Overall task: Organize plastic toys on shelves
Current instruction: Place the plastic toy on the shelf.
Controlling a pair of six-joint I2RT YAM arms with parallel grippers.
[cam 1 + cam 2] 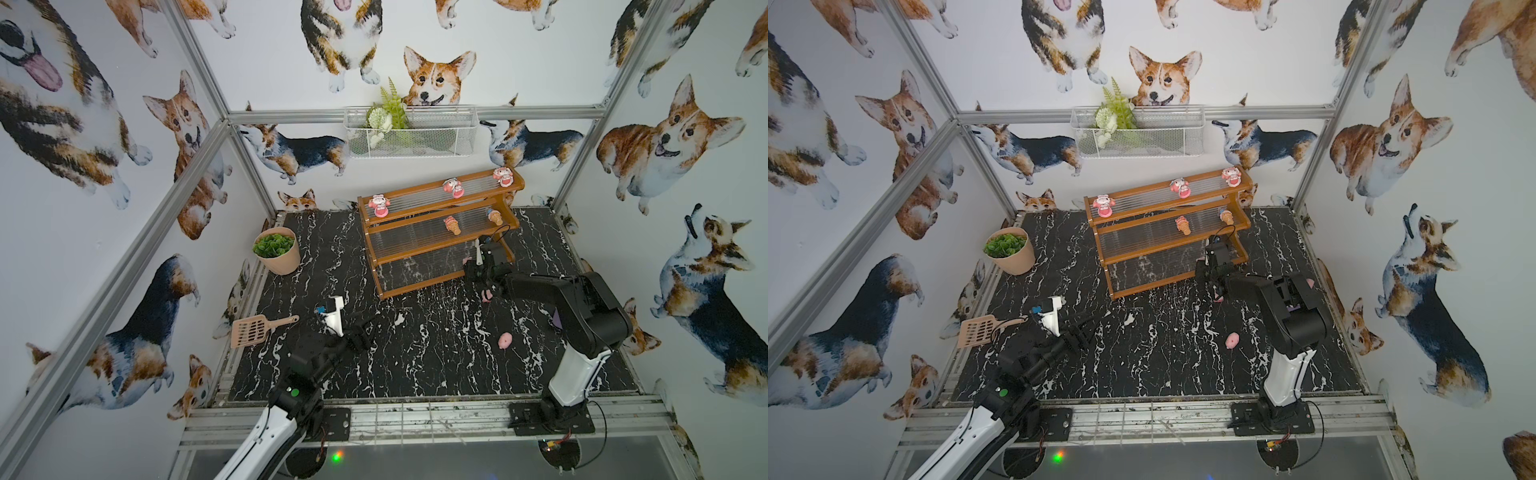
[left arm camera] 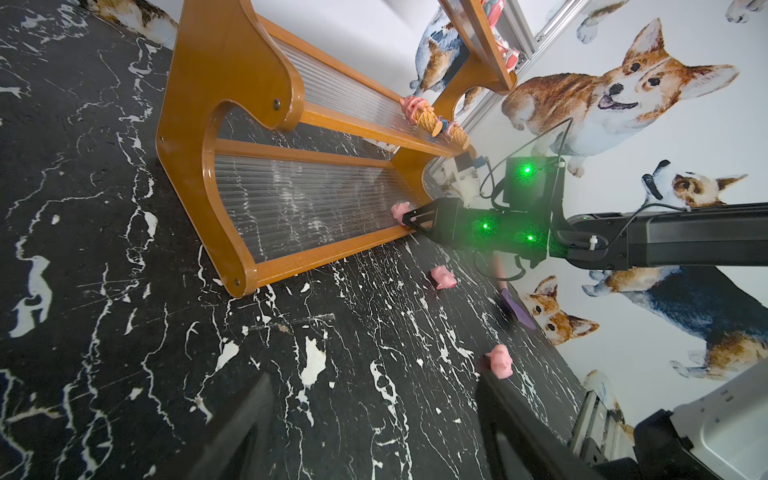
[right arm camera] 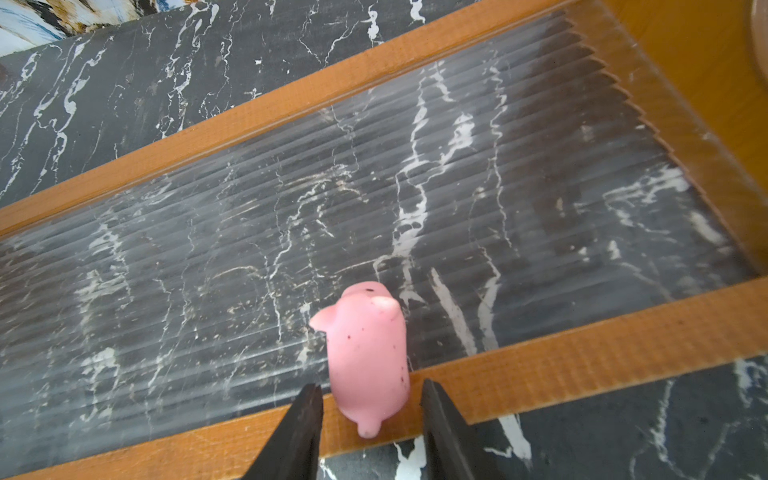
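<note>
The shelves [image 1: 415, 288] stand at the back of the black marble table. Three dolls [image 1: 379, 205] [image 1: 453, 187] [image 1: 503, 176] sit on the top tier and two ice-cream cones [image 1: 453, 225] [image 1: 494, 216] on the middle one. A pink pig [image 3: 368, 357] lies on the bottom tier, its rear on the front rail. My right gripper [image 3: 370, 407] is open, a fingertip on each side of the pig with a gap on both sides. Two more pigs [image 1: 505, 341] [image 2: 442, 277] lie on the table. My left gripper [image 2: 374, 378] hangs open and empty over the table.
A beige slotted scoop [image 1: 253, 330] lies at the left edge, with a potted plant [image 1: 277, 249] behind it. A white mesh basket [image 1: 411, 133] hangs on the back wall. A purple scoop [image 2: 515, 307] lies by the right wall, partly hidden by the right arm.
</note>
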